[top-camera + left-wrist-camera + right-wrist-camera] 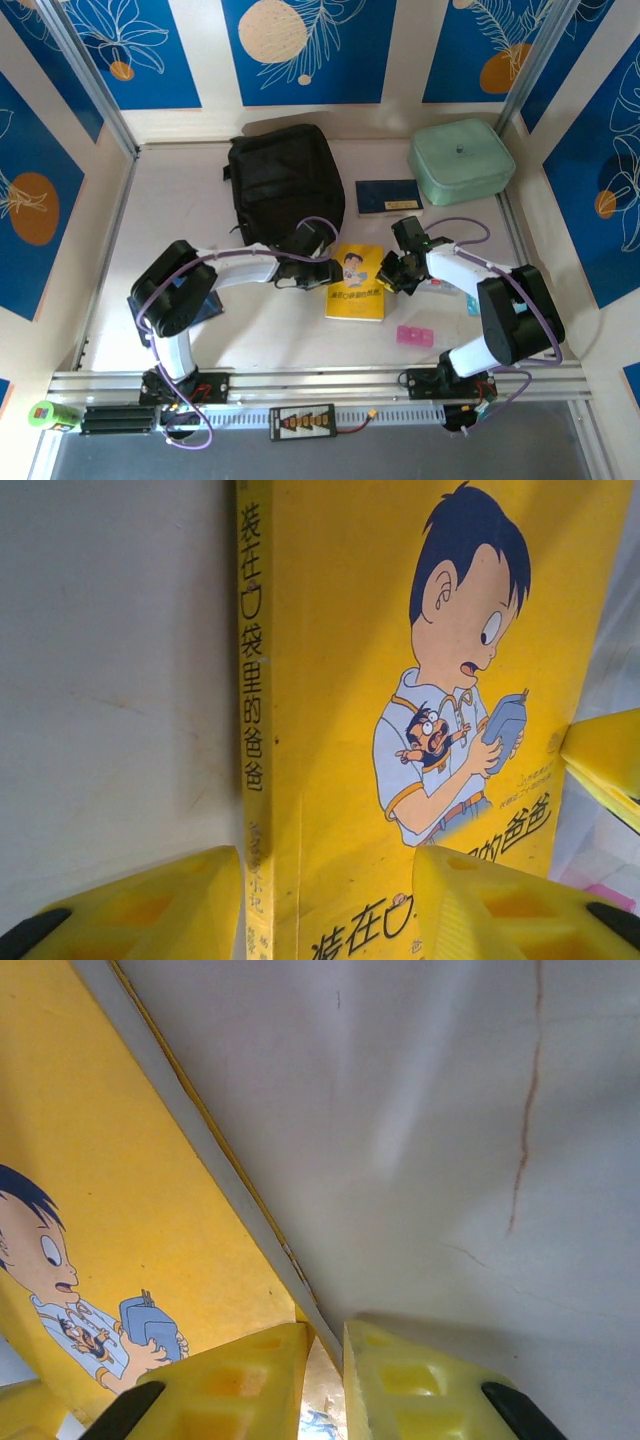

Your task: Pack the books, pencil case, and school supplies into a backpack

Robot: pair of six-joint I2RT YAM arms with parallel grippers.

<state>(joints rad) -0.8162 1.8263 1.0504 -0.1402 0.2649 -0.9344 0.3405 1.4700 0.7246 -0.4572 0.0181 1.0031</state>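
The yellow book (357,282) with the cartoon boy lies flat at mid-table between both grippers. My left gripper (325,910) is open at its spine side: one finger (140,905) is over the table, the other over the cover (350,680). My right gripper (325,1380) is shut on the opposite edge of the yellow book (120,1180), its fingertips (250,1370) nearly together. The black backpack (285,185) lies at the back, left of centre. A navy book (388,196) sits to its right. A pink block (416,335) lies near the front.
A mint green padded case (460,160) stands at the back right. A clear packet and a teal piece (470,300) lie by the right arm. A dark blue book (205,308) shows under the left arm. Walls close in the table on three sides.
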